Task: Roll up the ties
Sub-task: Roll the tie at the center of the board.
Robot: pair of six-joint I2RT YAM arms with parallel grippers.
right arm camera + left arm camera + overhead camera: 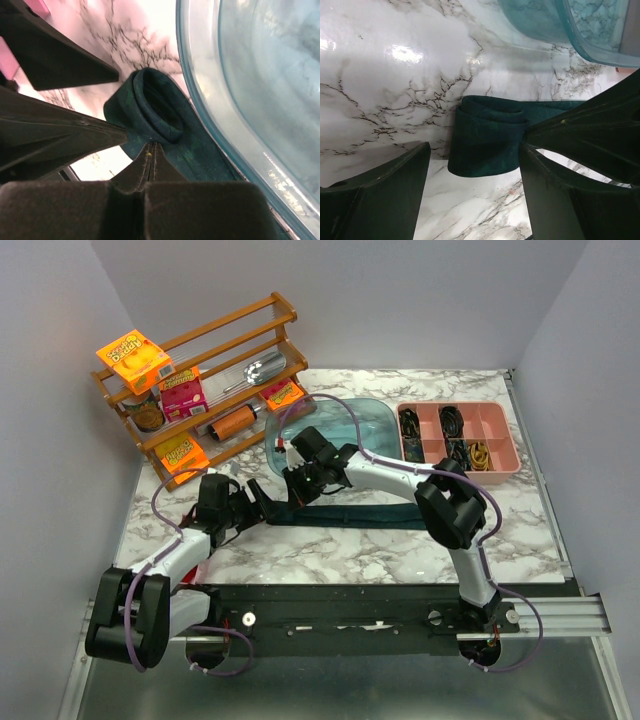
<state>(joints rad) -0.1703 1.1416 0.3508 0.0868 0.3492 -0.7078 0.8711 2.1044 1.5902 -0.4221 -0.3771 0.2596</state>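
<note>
Rolling looks barely started. The right gripper (151, 150) is pinched shut on the tie (550, 107) beside its roll (157, 107). The left gripper (474, 155) straddles the roll, wide open and empty. The next move probably calls for winding onward.

Your left gripper (262, 502) and right gripper (298, 483) meet at one end of the long dark teal fabric necktie (370, 516), beside the translucent blue plastic tub (385, 425).

table: marble table (350, 552) | on it: tie (372, 513) | blue tub (375, 418) | pink tray (460, 471) | wooden rack (230, 327)
</note>
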